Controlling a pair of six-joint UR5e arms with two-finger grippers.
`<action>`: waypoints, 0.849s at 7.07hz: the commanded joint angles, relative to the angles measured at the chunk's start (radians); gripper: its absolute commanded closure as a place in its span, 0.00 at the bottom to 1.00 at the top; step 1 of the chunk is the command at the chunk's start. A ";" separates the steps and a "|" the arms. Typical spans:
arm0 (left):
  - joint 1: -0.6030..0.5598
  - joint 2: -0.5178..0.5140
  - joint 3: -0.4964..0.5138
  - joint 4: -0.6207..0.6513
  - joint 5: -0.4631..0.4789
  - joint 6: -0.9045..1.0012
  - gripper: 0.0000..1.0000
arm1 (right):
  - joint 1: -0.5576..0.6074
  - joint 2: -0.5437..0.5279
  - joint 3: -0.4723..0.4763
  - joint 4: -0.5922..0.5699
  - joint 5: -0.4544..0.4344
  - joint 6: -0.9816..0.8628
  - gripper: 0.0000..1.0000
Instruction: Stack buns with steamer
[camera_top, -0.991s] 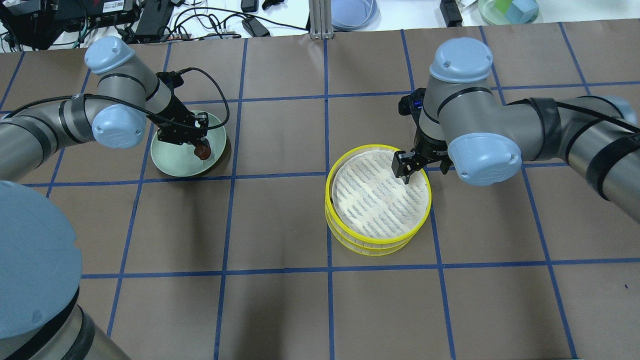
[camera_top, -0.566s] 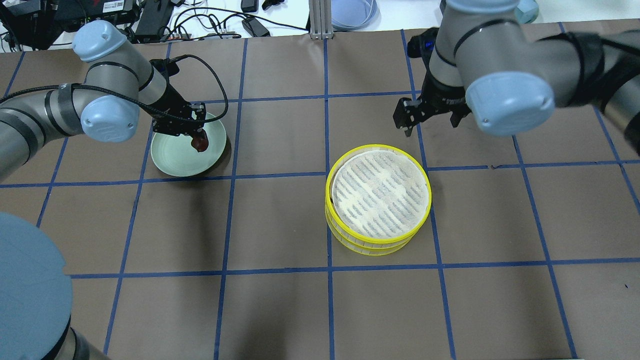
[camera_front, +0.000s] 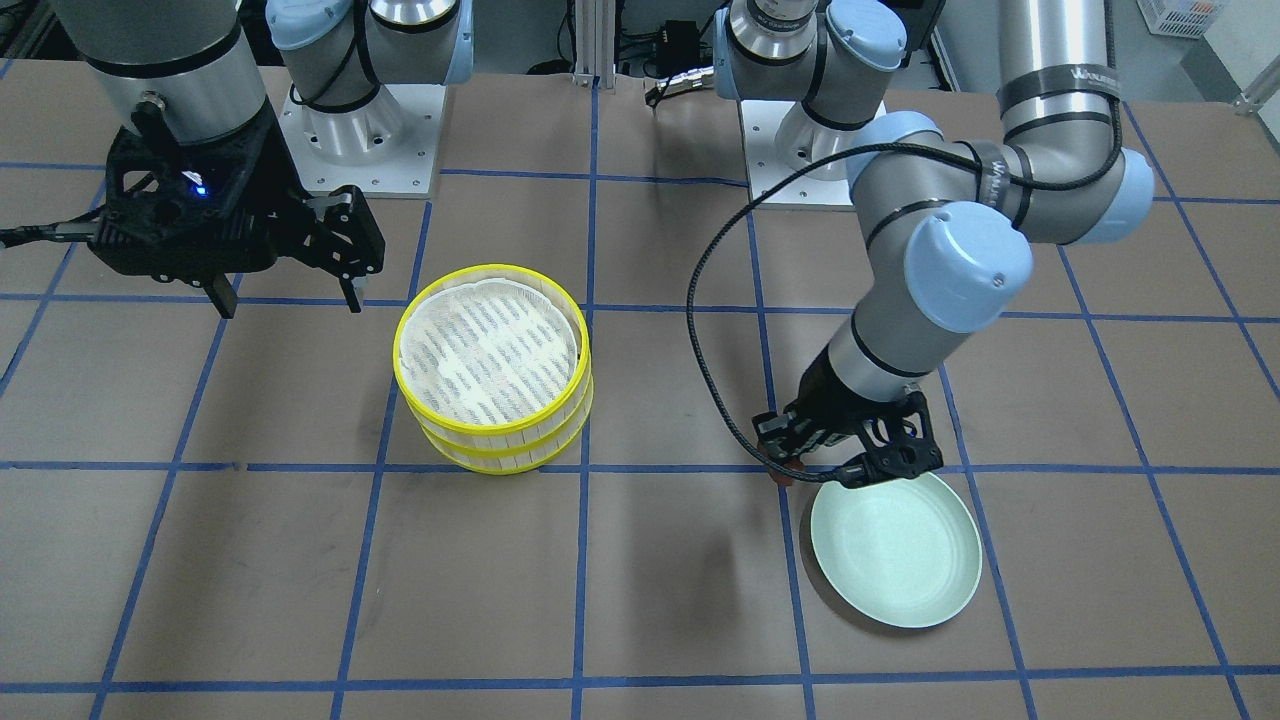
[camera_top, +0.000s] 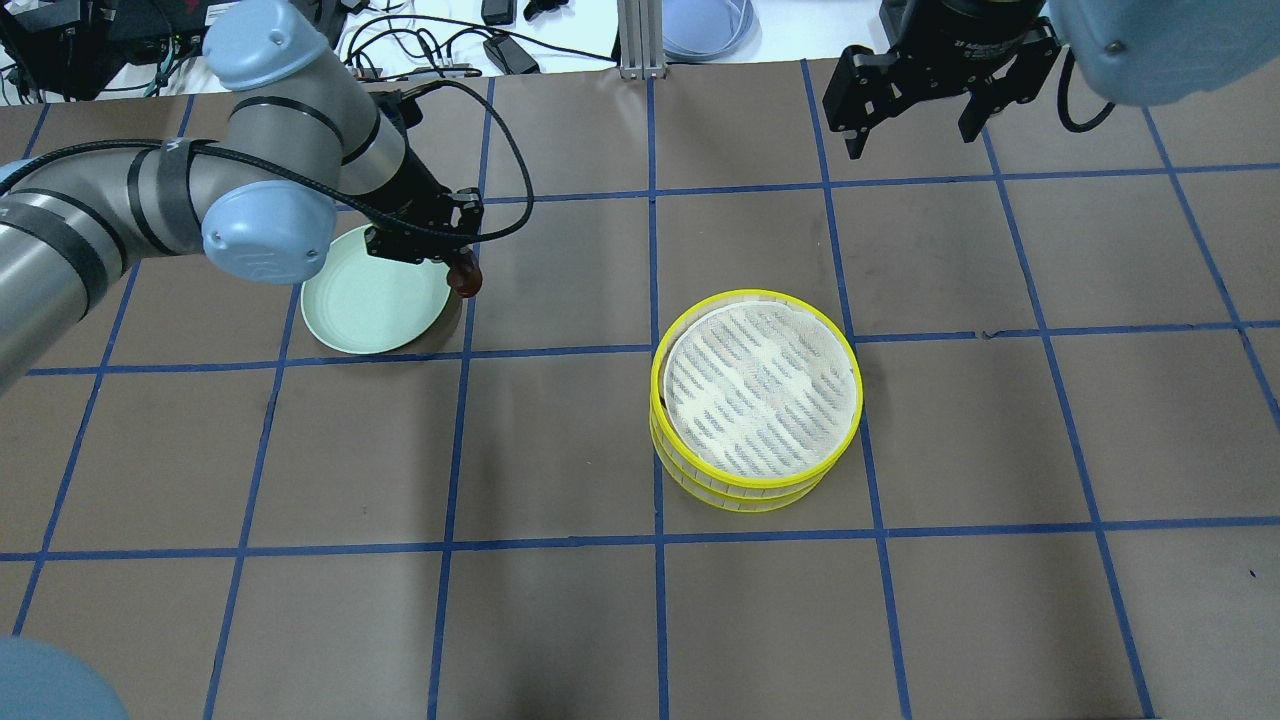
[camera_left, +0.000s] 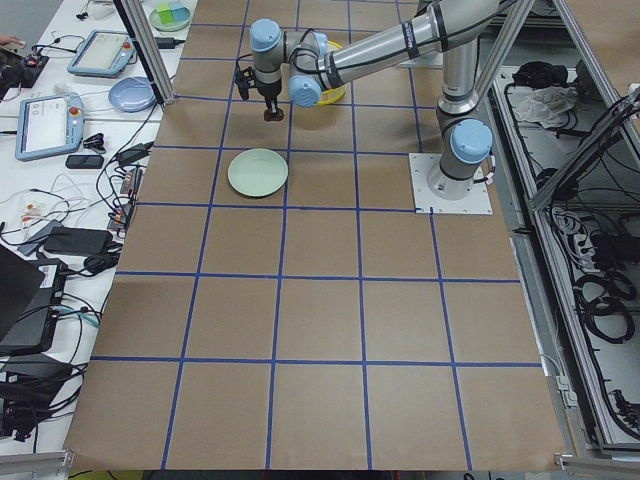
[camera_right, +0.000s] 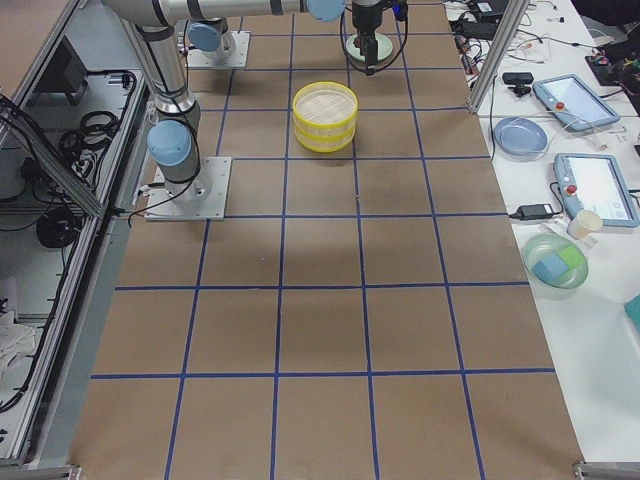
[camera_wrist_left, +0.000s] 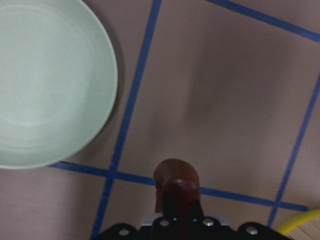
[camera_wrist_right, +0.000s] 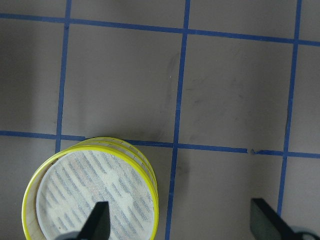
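Your left gripper (camera_top: 458, 264) is clamping the reddish-brown bun (camera_top: 466, 282), holding it in the air just beside the green plate (camera_top: 360, 310). Your right gripper (camera_top: 912, 138) is hovering spread wide, well apart from the yellow steamer (camera_top: 755, 390).

Six views cover one brown-papered worktop (camera_top: 560, 620) taped in a blue grid. The overhead view sits behind the robot (camera_front: 360, 140) and looks forward and down from mid-distance. The front-facing view looks steeply down from the opposite side. Both share the yellow steamer (camera_top: 756, 390) and the pale green plate (camera_top: 365, 300).

Two side views look along the worktop from high at its ends, far off. The right-end one shows the steamer at 12 o'clock; the left-end one shows the plate at 11 o'clock.

The left wrist camera looks straight down, close, with the plate at 10 o'clock and a steamer sliver at 4 o'clock. The right wrist camera looks down from higher, with the steamer at 7 o'clock.
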 joint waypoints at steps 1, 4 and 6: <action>-0.220 0.031 0.007 0.011 0.004 -0.274 1.00 | -0.028 -0.022 -0.004 -0.039 0.005 0.113 0.00; -0.384 0.019 0.066 0.018 -0.007 -0.509 1.00 | -0.026 -0.038 0.016 -0.064 -0.012 0.133 0.00; -0.433 -0.002 0.063 0.018 0.004 -0.533 0.32 | -0.025 -0.069 0.089 -0.142 -0.012 0.164 0.00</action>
